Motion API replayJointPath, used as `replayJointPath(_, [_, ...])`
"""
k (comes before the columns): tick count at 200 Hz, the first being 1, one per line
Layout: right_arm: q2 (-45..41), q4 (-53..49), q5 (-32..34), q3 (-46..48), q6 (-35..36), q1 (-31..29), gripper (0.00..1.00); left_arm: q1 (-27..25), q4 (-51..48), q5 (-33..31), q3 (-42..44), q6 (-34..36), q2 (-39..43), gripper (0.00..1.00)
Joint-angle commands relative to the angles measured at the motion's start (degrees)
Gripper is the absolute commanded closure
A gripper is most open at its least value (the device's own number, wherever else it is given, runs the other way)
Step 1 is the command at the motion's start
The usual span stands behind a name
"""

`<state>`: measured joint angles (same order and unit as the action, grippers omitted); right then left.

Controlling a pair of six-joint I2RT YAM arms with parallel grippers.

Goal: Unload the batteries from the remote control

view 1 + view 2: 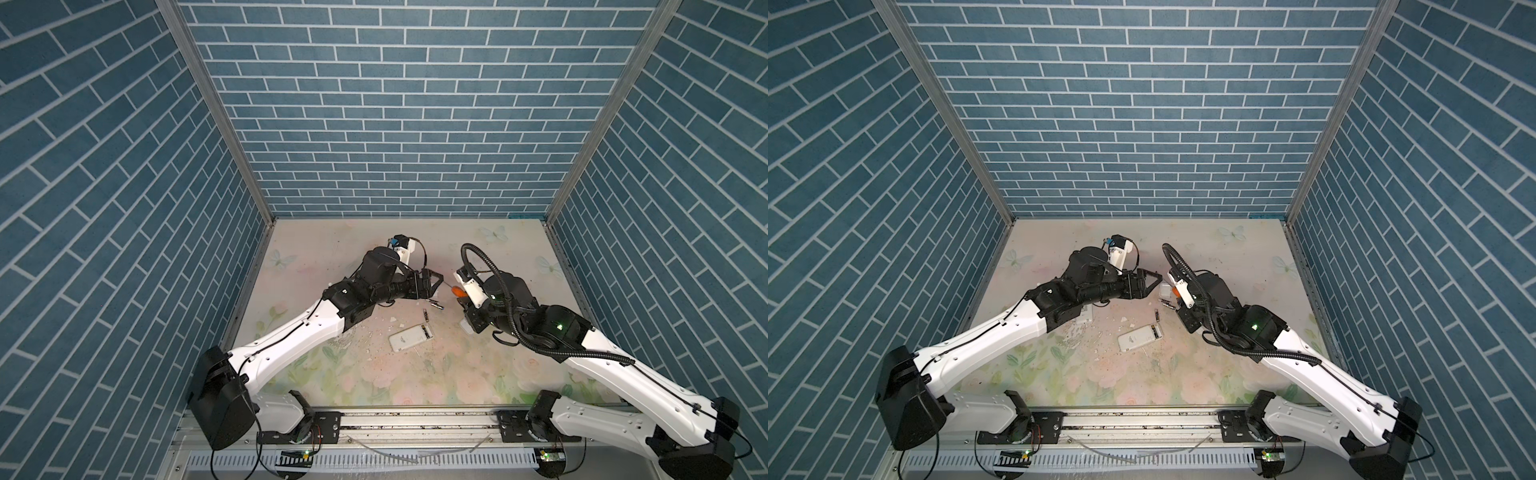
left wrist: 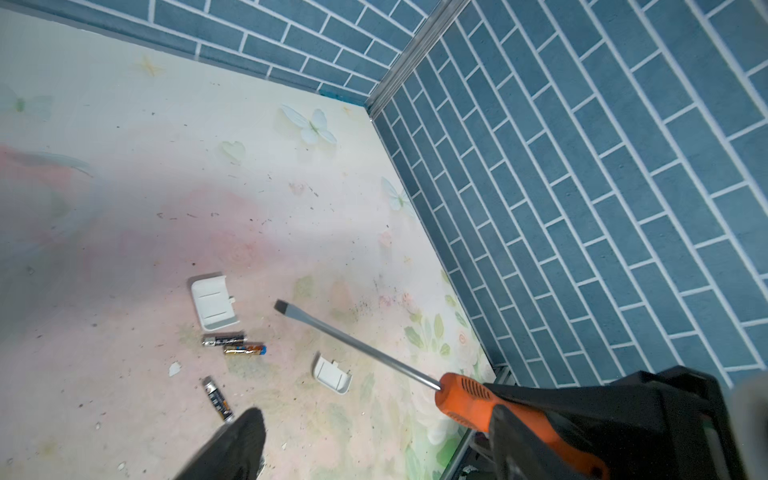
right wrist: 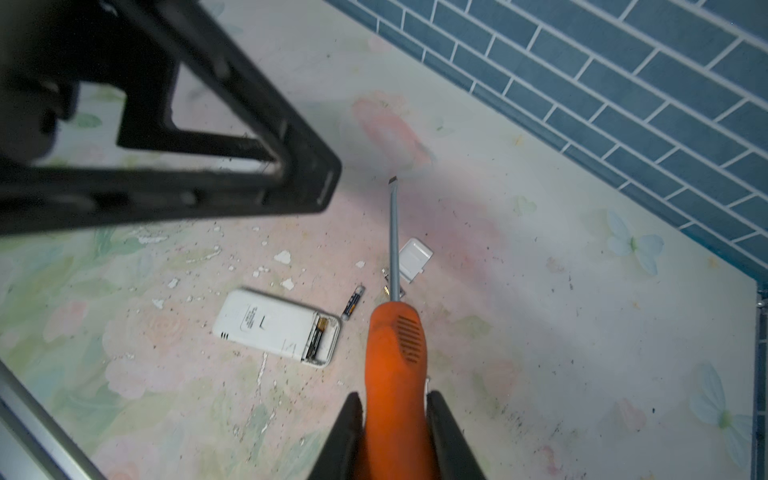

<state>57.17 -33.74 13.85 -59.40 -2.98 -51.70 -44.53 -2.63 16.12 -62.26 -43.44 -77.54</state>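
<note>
The white remote control (image 3: 266, 324) lies back-up on the floral table, also seen in both top views (image 1: 409, 337) (image 1: 1139, 337). Its end compartment is open with one battery (image 3: 316, 336) inside. Loose batteries lie beyond it: one (image 3: 353, 302) beside the remote and a pair (image 2: 223, 339) (image 2: 244, 350) side by side. My right gripper (image 3: 395, 415) is shut on the orange screwdriver handle (image 3: 395, 353), shaft pointing away over the batteries. My left gripper (image 1: 436, 283) hovers open and empty above the batteries, with both fingers showing in its wrist view.
Two small white covers (image 2: 212, 303) (image 2: 331, 374) lie near the batteries. White paint chips (image 3: 282, 257) are scattered around the remote. The blue brick wall (image 2: 582, 208) closes the table's right side, and the metal rail (image 1: 415, 419) runs along its front edge.
</note>
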Motion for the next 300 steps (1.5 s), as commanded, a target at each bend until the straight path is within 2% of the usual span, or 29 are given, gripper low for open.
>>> replayJointPath(1, [-0.69,7.08,3.97,0.76,1.28,0.34,1.00,0.19,13.67,2.04,2.66,-13.35,-1.31,0.28])
replayJointPath(12, [-0.57,8.16,3.83,0.78,1.38,0.44,1.00,0.23,18.68,2.71,3.39,-16.71,-2.50,0.34])
replayJointPath(32, [-0.39,9.87,3.41,1.00,1.74,0.44,1.00,0.24,22.12,3.42,2.00,-19.28,-4.94,0.41])
replayJointPath(66, [0.64,11.94,2.63,0.78,2.76,0.50,1.00,0.15,27.78,5.24,0.56,-24.12,-8.25,0.44])
replayJointPath(93, [1.40,12.62,2.15,0.24,3.42,0.50,1.00,0.12,26.97,5.66,-0.26,-23.97,-8.85,0.45])
replayJointPath(149, [2.67,12.85,2.58,-0.30,4.19,0.57,1.00,0.06,25.82,6.20,-1.38,-22.83,-8.60,0.56])
replayJointPath(238, [3.91,14.05,3.18,-0.76,5.27,1.10,1.00,-1.26,23.03,6.30,-2.23,-21.29,-8.33,0.53])
replayJointPath(300, [4.40,15.24,2.37,-0.14,4.92,2.08,1.00,-1.43,22.37,6.21,-2.23,-20.86,-8.00,0.73])
